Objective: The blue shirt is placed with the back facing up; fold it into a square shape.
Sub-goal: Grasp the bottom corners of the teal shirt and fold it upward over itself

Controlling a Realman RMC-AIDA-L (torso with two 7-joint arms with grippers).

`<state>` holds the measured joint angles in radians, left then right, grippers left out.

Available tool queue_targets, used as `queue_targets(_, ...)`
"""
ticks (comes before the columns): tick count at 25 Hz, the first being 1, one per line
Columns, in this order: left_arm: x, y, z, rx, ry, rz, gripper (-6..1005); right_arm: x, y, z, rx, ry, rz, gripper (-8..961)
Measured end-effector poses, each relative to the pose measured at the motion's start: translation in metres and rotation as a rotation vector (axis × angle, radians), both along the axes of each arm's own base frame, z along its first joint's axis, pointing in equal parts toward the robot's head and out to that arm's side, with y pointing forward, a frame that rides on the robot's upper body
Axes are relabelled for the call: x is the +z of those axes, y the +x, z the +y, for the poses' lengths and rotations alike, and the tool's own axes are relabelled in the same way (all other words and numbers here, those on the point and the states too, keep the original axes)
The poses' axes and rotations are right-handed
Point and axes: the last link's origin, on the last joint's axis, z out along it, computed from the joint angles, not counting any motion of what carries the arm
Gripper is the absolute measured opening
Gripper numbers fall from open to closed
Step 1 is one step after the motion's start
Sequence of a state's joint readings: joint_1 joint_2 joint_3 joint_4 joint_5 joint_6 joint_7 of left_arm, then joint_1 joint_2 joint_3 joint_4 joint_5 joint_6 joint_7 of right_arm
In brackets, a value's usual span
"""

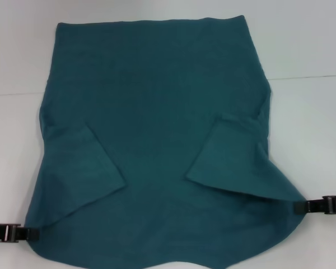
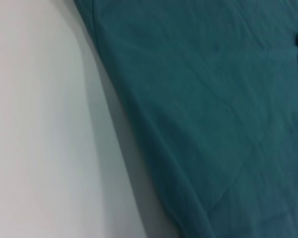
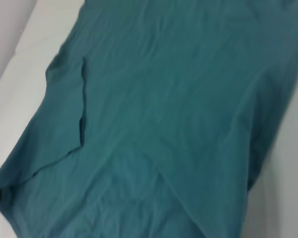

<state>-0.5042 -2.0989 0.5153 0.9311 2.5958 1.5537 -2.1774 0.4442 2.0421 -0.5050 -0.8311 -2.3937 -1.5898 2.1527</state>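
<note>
The blue shirt point(image 1: 157, 112) is spread plain side up on the white table point(image 1: 313, 50). Both sleeves are already folded inward over the body. The near shoulder corners appear to be pinched by the left end effector point(image 1: 31, 233) and the right end effector point(image 1: 298, 207), each clenched on fabric. The lengthwise folds judged necessary for a square are not yet made.

The blue shirt point(image 1: 157, 134) lies spread across the counter point(image 1: 313, 134), both sleeves folded onto it. The left gripper point(image 1: 31, 233) meets its near-left corner, the right gripper point(image 1: 298, 207) its near-right corner.
</note>
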Motion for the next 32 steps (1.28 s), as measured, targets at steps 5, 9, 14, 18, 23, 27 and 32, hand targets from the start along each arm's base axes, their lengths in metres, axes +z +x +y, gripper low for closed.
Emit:
queue_targets(5,0.002,-0.001,-0.009,0.018,-0.024,-0.03,26,0.005,0.015,-0.018,-0.001,0.088,0.05,43)
queue_targets(9,0.006,-0.003,-0.016,0.037,-0.021,-0.073,27,0.008,0.025,-0.034,0.007,0.144,0.095,43)
queue_targets(14,0.005,-0.008,-0.028,0.07,-0.018,-0.12,26,0.008,0.038,-0.053,0.002,0.199,0.114,42)
queue_targets(18,0.004,-0.011,-0.034,0.078,-0.01,-0.15,26,0.008,0.049,-0.071,-0.003,0.253,0.123,42)
queue_targets(23,0.003,-0.014,-0.046,0.083,0.012,-0.214,26,0.016,0.061,-0.091,-0.028,0.327,0.123,42)
queue_targets(27,0.001,-0.015,-0.054,0.076,0.031,-0.267,26,0.021,0.065,-0.1,-0.029,0.358,0.122,42)
queue_targets(32,-0.001,-0.015,-0.065,0.071,0.048,-0.328,26,0.024,0.068,-0.109,-0.031,0.385,0.121,43)
